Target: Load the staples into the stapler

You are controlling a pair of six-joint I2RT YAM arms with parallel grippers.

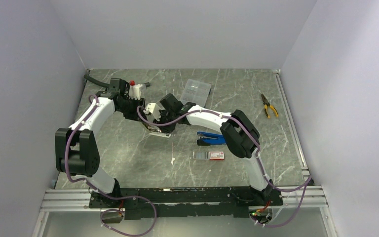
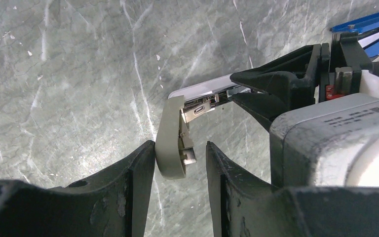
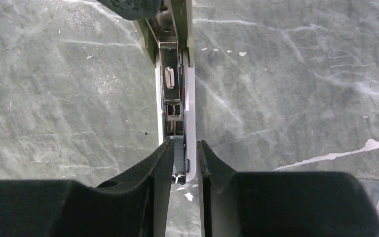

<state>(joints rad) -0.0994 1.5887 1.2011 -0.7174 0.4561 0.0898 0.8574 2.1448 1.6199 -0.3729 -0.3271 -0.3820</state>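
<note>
1. Grey, ribbed staples [image 3: 178, 158] sit in the open channel, right between the right gripper [image 3: 183, 145] tips, which stand part open.
2. Just past those tips, the left gripper [image 2: 180, 144] brackets the stapler's olive-grey end. One finger touches it and a sliver of gap shows at the other, so I cannot tell if it clamps.
3. Well apart from both jaws, a red-ended box [image 1: 210, 155] lies beside a blue tool [image 1: 209, 138].

Open table [image 1: 128, 158] beside stapler [image 1: 158, 130]
</note>
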